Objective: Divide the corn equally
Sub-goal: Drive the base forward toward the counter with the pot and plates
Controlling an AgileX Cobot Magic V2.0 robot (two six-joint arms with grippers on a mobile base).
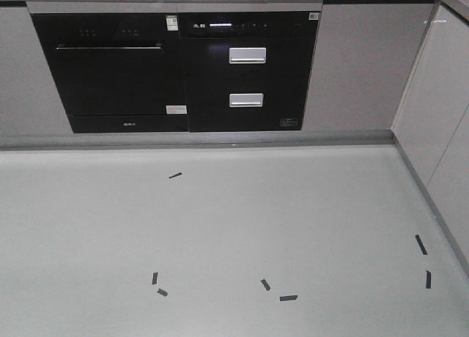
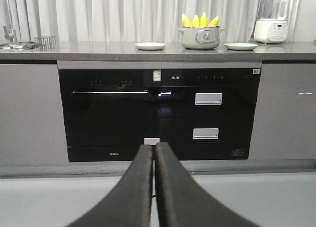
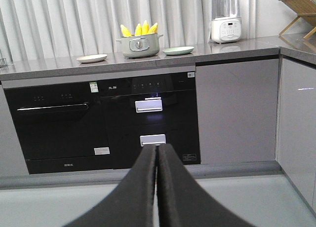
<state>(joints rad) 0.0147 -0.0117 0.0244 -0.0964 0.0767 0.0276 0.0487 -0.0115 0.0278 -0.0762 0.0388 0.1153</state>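
Observation:
Several yellow corn cobs [image 2: 200, 20] stand upright in a grey-green pot [image 2: 200, 38] on the countertop; the right wrist view shows the same corn [image 3: 139, 29] in the pot [image 3: 140, 45]. A cream plate [image 2: 150, 46] lies left of the pot and a pale green plate [image 2: 240, 46] right of it. The cream plate [image 3: 92, 58] and the green plate [image 3: 178, 50] show from the right wrist too. My left gripper [image 2: 154, 147] is shut and empty, well above the floor, far from the counter. My right gripper [image 3: 157, 147] is likewise shut and empty.
Below the counter sit a black oven [image 1: 117, 69] and a black drawer unit [image 1: 248, 72]. A white blender [image 3: 225, 17] stands right of the plates, a faucet [image 2: 7, 19] at far left. Grey cabinets [image 1: 440, 124] run along the right. Black tape marks [image 1: 288, 298] dot the floor.

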